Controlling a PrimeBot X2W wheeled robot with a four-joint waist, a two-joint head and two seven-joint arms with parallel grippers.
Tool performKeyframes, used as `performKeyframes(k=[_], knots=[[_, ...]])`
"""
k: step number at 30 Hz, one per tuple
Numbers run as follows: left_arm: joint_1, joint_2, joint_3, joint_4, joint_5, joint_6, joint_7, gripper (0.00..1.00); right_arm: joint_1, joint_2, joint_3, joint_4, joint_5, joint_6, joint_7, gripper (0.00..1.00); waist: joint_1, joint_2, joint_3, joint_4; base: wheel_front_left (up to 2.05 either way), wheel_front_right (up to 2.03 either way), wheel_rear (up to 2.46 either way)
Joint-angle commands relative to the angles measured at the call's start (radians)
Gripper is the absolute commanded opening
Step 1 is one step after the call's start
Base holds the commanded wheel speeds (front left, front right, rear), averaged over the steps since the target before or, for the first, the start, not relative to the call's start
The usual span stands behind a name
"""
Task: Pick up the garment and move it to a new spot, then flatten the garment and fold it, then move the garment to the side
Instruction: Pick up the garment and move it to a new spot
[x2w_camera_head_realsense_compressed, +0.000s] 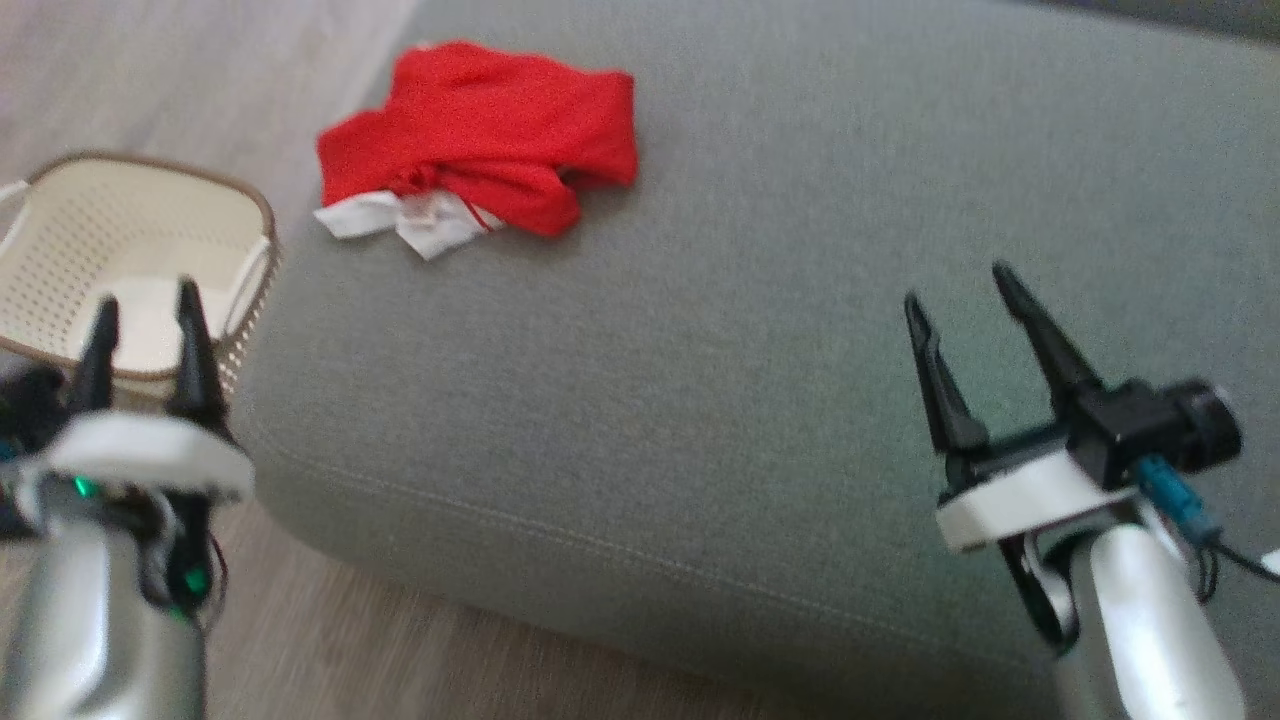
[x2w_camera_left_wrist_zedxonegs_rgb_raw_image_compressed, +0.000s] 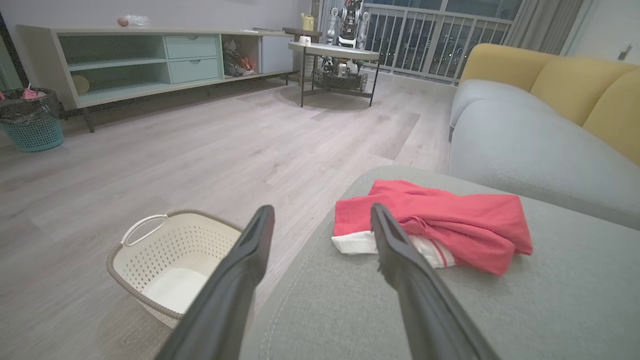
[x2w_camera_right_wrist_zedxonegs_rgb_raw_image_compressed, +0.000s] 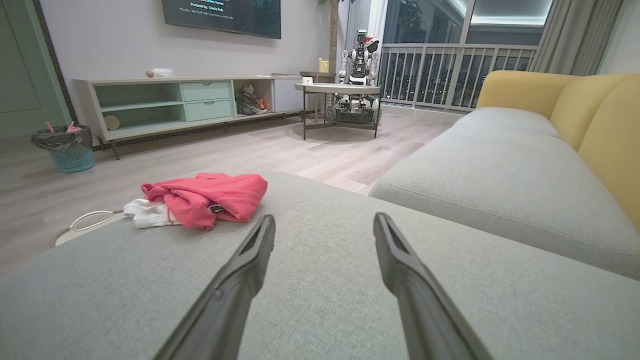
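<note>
Red garment (x2w_camera_head_realsense_compressed: 480, 140), white-trimmed, crumpled: looked soft and light; lay ahead of left gripper (x2w_camera_head_realsense_compressed: 145, 305) and right gripper (x2w_camera_head_realsense_compressed: 956, 285), both spread wide, empty; best pinched at a raised fold.

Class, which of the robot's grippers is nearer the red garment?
Left. The left gripper is by the basket, garment ahead to its right; the right gripper is over the cushion, farther off.
</note>
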Motion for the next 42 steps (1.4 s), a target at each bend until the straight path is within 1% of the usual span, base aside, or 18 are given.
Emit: performKeyframes(k=[1, 5, 7, 11, 12, 19, 20, 21, 26, 30, 31, 32, 33, 35, 37, 42], knots=[[-0.101, 0.052, 0.042, 0.016, -0.024, -0.008, 0.028, 1.00, -0.055, -0.002, 0.028, -0.062, -0.017, 0.000, 0.016, 1.00, 0.0000, 0.0000, 0.107, -0.037, 0.00, 0.00, 0.00], [-0.262, 0.106, 0.028, 0.136, -0.081, -0.023, 0.131, 1.00, -0.099, -0.002, 0.043, -0.137, -0.044, 0.000, 0.056, 1.00, 0.0000, 0.0000, 0.187, -0.054, 0.00, 0.00, 0.00], [-0.337, 0.134, 0.000, 0.190, -0.103, -0.028, 0.178, 1.00, -0.115, -0.002, 0.052, -0.170, -0.056, 0.000, 0.074, 1.00, 0.0000, 0.0000, 0.222, -0.063, 0.00, 0.00, 0.00], [-0.461, 0.165, -0.081, 0.282, -0.159, -0.032, 0.236, 1.00, -0.138, -0.002, 0.072, -0.216, -0.071, 0.000, 0.097, 1.00, 0.0000, 0.0000, 0.270, -0.084, 0.00, 0.00, 0.00], [-0.461, 0.165, -0.081, 0.282, -0.159, -0.032, 0.236, 1.00, -0.138, -0.002, 0.072, -0.216, -0.071, 0.000, 0.097, 1.00, 0.0000, 0.0000, 0.270, -0.084, 0.00, 0.00, 0.00], [-0.617, 0.214, -0.224, 0.398, -0.276, -0.032, 0.270, 1.00, -0.159, -0.002, 0.090, -0.239, -0.080, 0.000, 0.118, 1.00, 0.0000, 0.0000, 0.330, -0.133, 0.00, 0.00, 0.00], [-0.647, 0.236, -0.269, 0.430, -0.292, -0.032, 0.282, 1.00, -0.165, -0.002, 0.099, -0.241, -0.080, 0.000, 0.116, 1.00, 0.0000, 0.0000, 0.342, -0.149, 0.00, 0.00, 0.00], [-0.661, 0.244, -0.288, 0.445, -0.305, -0.032, 0.292, 1.00, -0.167, -0.002, 0.101, -0.243, -0.080, 0.000, 0.116, 1.00, 0.0000, 0.0000, 0.348, -0.156, 0.00, 0.00, 0.00], [-0.724, 0.276, -0.365, 0.519, -0.363, -0.032, 0.355, 1.00, -0.175, -0.002, 0.100, -0.253, -0.082, 0.000, 0.113, 1.00, 0.0000, 0.0000, 0.374, -0.187, 0.00, 0.00, 0.00], [-0.755, 0.288, -0.425, 0.570, -0.397, -0.032, 0.413, 1.00, -0.178, -0.002, 0.103, -0.256, -0.080, 0.000, 0.107, 1.00, 0.0000, 0.0000, 0.386, -0.202, 0.00, 0.00, 0.00], [-0.760, 0.291, -0.436, 0.582, -0.405, -0.032, 0.423, 0.83, -0.179, -0.002, 0.104, -0.255, -0.080, 0.000, 0.106, 1.00, 0.0000, 0.0000, 0.389, -0.204, 0.00, 0.00, 0.00], [-0.765, 0.293, -0.448, 0.592, -0.414, -0.032, 0.433, 0.26, -0.181, -0.002, 0.104, -0.254, -0.082, 0.000, 0.105, 1.00, 0.0000, 0.0000, 0.391, -0.207, 0.00, 0.00, 0.00], [-0.769, 0.295, -0.460, 0.599, -0.424, -0.032, 0.440, 0.00, -0.183, -0.002, 0.105, -0.253, -0.083, 0.000, 0.103, 1.00, 0.0000, 0.0000, 0.393, -0.209, 0.00, 0.00, 0.00], [-0.775, 0.300, -0.480, 0.603, -0.444, -0.033, 0.432, 0.00, -0.185, -0.002, 0.106, -0.250, -0.083, 0.000, 0.100, 1.00, 0.0000, 0.0000, 0.392, -0.212, 0.00, 0.00, 0.00], [-0.788, 0.306, -0.479, 0.608, -0.459, -0.033, 0.380, 0.00, -0.186, -0.002, 0.102, -0.245, -0.082, 0.000, 0.094, 1.00, 0.0000, 0.0000, 0.384, -0.213, 0.00, 0.00, 0.00], [-0.806, 0.298, -0.494, 0.590, -0.470, -0.033, 0.231, 0.00, -0.178, -0.002, 0.075, -0.215, -0.064, 0.000, 0.076, 1.00, 0.0000, 0.0000, 0.332, -0.204, 0.00, 0.00, 0.00]])
